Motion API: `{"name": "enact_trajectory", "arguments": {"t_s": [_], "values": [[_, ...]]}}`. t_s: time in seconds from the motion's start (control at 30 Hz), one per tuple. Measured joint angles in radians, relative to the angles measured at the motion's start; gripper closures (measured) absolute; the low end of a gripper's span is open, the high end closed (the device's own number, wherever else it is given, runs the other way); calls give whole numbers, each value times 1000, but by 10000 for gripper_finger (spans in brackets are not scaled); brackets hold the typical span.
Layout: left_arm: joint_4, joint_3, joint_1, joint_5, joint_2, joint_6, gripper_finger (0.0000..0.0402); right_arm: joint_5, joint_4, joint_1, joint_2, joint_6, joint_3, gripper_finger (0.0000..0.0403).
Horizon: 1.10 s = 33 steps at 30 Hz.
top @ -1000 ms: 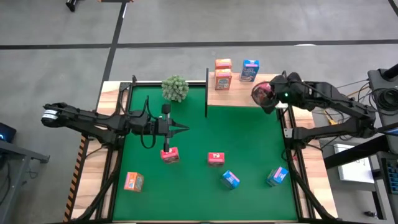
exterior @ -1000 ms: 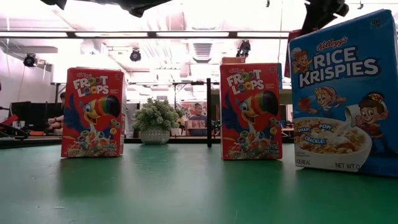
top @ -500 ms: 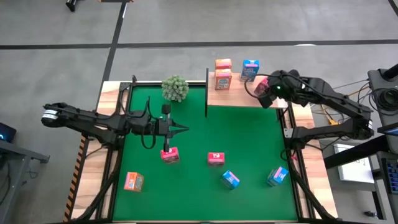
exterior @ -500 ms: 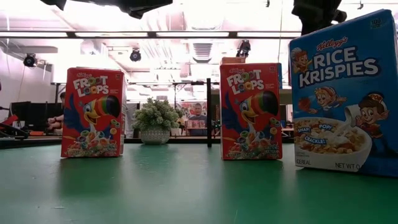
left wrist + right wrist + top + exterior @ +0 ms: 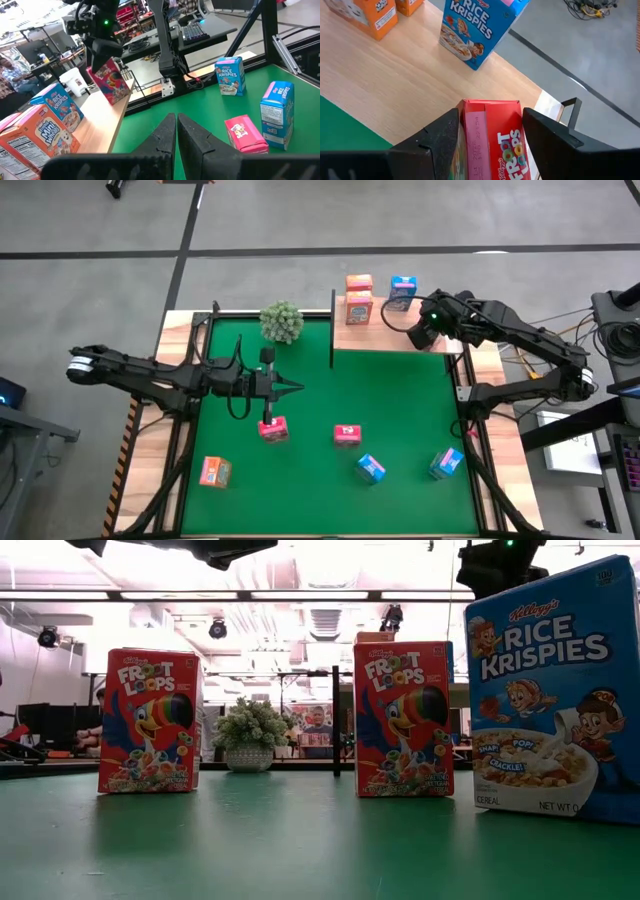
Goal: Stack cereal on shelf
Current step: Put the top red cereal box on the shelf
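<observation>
Closest in, on the green mat (image 5: 400, 400) covering the worktop (image 5: 150, 490): orange box (image 5: 214, 471) at the front left, two blue boxes (image 5: 371, 469) (image 5: 446, 463) toward the front right, well apart from the orange one. A little farther back, two red boxes (image 5: 346, 435) (image 5: 273, 428) standing near mid-mat, apart from each other. Just beyond the left-hand red box, left pincer (image 5: 290, 388) hanging over the mat, pressed together and holding nothing, pointing toward the right side. Farther back, round green plant (image 5: 282, 321) at the mat's rear edge, beside a black post (image 5: 332, 330). Right of that post, the shelf (image 5: 390, 338), carrying two orange boxes (image 5: 359, 308) (image 5: 359, 283) one behind the other, with a blue box (image 5: 402, 292) just beside them. At the shelf's right end, right pincer (image 5: 490, 117) straddling a third red box (image 5: 492, 135), which sits tilted over the board; gripping it or merely flanking it: cannot tell. Beyond the shelf, grey floor only.
</observation>
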Motion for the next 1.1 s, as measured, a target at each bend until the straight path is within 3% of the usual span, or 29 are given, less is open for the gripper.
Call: {"name": "enact_trajectory", "arguments": {"t_s": [0.37, 0.67, 0.83, 1.1], "values": [[4, 0, 0, -1, 0, 42, 402, -119, 28, 8, -14, 12, 119, 193], [23, 0, 1, -1, 0, 75, 402, -347, 76, 133, -14, 56, 146, 196], [22, 0, 1, -1, 0, 76, 402, -354, 37, 269, 14, 109, 126, 208], [4, 0, 1, -1, 3, 75, 402, -349, -204, 408, 67, 252, 122, 248]]}}
